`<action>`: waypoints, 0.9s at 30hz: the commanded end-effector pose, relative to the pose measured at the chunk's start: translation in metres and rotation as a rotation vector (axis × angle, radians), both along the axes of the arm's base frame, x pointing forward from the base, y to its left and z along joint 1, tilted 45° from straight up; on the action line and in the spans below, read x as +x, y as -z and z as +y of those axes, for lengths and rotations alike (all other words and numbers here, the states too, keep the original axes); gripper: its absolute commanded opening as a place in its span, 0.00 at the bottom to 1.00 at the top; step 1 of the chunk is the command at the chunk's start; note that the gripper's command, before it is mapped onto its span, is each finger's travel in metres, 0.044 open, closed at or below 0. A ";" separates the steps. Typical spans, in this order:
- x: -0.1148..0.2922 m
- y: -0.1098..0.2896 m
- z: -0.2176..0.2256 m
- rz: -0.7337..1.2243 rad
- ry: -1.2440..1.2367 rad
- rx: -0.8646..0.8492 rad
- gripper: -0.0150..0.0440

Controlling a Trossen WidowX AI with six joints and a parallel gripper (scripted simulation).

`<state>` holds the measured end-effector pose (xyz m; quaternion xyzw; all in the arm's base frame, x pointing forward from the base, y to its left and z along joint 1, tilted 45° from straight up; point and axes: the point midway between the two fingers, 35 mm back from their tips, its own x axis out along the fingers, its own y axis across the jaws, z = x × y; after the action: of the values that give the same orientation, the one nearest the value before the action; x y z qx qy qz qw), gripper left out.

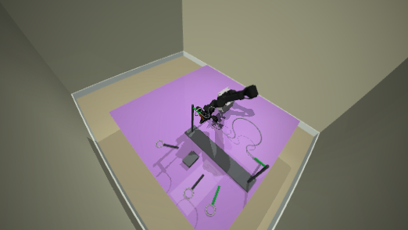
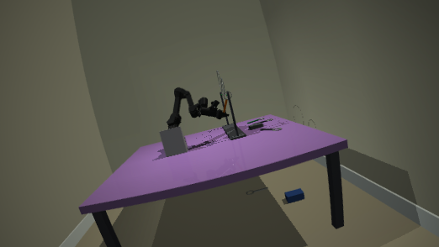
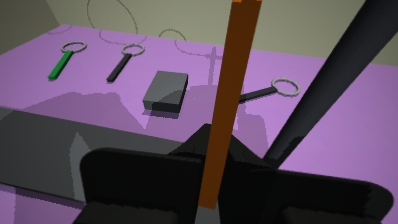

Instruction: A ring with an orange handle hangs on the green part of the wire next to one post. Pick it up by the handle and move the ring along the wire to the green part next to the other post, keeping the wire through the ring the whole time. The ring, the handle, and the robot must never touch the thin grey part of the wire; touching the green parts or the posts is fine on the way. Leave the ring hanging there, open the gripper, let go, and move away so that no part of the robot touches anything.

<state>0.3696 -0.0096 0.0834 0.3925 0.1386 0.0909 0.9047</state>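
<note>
My gripper [image 1: 202,119] [image 2: 226,114] [image 3: 212,130] is shut on the orange handle [image 2: 225,106] [image 3: 234,75], which stands upright, slightly tilted, between the fingers. The ring at its top is small and hard to make out in the top and exterior views and is out of the wrist view. It is near the green part [image 1: 197,110] beside the left post [image 1: 192,119] [image 2: 233,114] [image 3: 327,80]. Whether it touches the wire is too small to tell. The thin grey wire [image 1: 261,134] loops across to the other green part [image 1: 259,162] by the far post [image 1: 258,174].
The dark base [image 1: 223,158] joins the posts. Beyond it lie a grey block [image 1: 191,159] [image 3: 166,89], a green-handled ring tool [image 1: 216,195] [image 3: 61,65] and two black-handled ones [image 1: 198,182] [image 1: 170,145]. The left post stands close beside my gripper. A blue block [image 2: 294,195] lies on the floor.
</note>
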 end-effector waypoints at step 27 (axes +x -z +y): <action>0.001 0.015 0.013 0.000 -0.003 -0.003 0.00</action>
<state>0.3708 0.0037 0.0689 0.3883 0.1391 0.0943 0.9061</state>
